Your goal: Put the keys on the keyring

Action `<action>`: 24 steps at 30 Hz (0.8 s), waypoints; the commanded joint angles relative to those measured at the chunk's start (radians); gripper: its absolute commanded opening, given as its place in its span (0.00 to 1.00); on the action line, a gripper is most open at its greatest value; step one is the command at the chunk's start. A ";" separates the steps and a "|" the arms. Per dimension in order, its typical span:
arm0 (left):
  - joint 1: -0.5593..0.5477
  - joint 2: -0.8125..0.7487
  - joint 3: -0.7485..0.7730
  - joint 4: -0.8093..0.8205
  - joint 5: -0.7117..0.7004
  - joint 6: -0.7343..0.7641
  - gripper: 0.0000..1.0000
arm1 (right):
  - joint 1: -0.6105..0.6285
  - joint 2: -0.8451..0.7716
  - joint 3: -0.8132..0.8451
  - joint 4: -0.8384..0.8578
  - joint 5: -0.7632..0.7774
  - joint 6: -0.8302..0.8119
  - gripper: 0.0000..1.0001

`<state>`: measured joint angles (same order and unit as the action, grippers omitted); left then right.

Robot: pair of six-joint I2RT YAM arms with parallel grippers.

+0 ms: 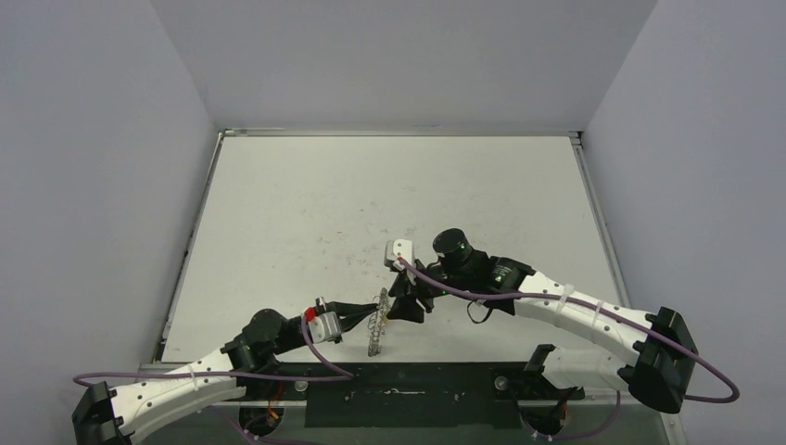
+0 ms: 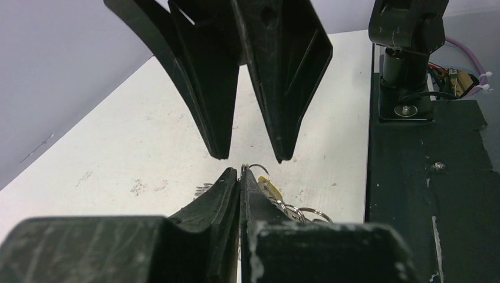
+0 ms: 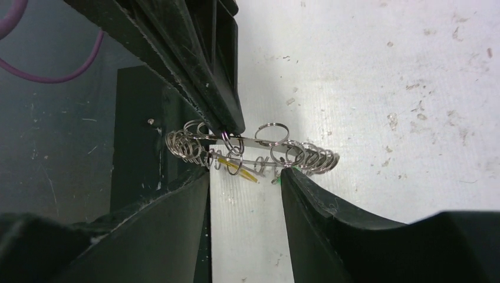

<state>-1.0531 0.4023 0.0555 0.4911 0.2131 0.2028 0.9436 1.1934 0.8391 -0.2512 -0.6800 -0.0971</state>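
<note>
The keyring (image 1: 375, 324) is held on edge well above the table, near its front edge. My left gripper (image 1: 371, 313) is shut on the keyring's rim. In the left wrist view the left gripper (image 2: 242, 171) pinches the thin metal, with wire loops (image 2: 306, 213) to its right. A yellow-headed key (image 3: 239, 168) hangs from a loop under the keyring (image 3: 259, 141). A speck of the green-headed key (image 3: 276, 179) shows at the right fingertip. My right gripper (image 3: 244, 174) is open at the ring with wire loops across the gap between its fingertips, and in the left wrist view the right gripper (image 2: 250, 156) faces the left jaws.
The white table (image 1: 389, 204) is scuffed and walled on three sides. A black base plate (image 1: 399, 389) runs along the near edge, in front of the keyring. The right arm's base post (image 2: 407, 59) and a purple cable (image 3: 53, 73) lie close by.
</note>
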 commanded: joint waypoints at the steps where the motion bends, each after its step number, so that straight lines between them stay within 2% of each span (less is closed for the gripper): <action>1: -0.004 -0.004 0.029 0.086 0.005 -0.007 0.00 | -0.006 -0.082 -0.005 0.074 -0.013 -0.067 0.50; 10: -0.004 0.002 0.033 0.096 0.017 -0.033 0.00 | -0.008 -0.034 -0.026 0.150 -0.056 -0.102 0.51; 17: -0.004 0.012 0.035 0.114 0.024 -0.034 0.00 | -0.007 0.024 -0.016 0.193 -0.086 -0.107 0.46; 20: -0.004 0.007 0.036 0.114 0.024 -0.034 0.00 | -0.008 0.038 -0.012 0.205 -0.103 -0.112 0.35; 24: -0.004 -0.003 0.036 0.101 0.022 -0.035 0.00 | -0.009 0.050 -0.007 0.203 -0.121 -0.125 0.10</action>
<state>-1.0519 0.4160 0.0555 0.4999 0.2127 0.1867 0.9421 1.2339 0.8158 -0.1280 -0.7597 -0.1989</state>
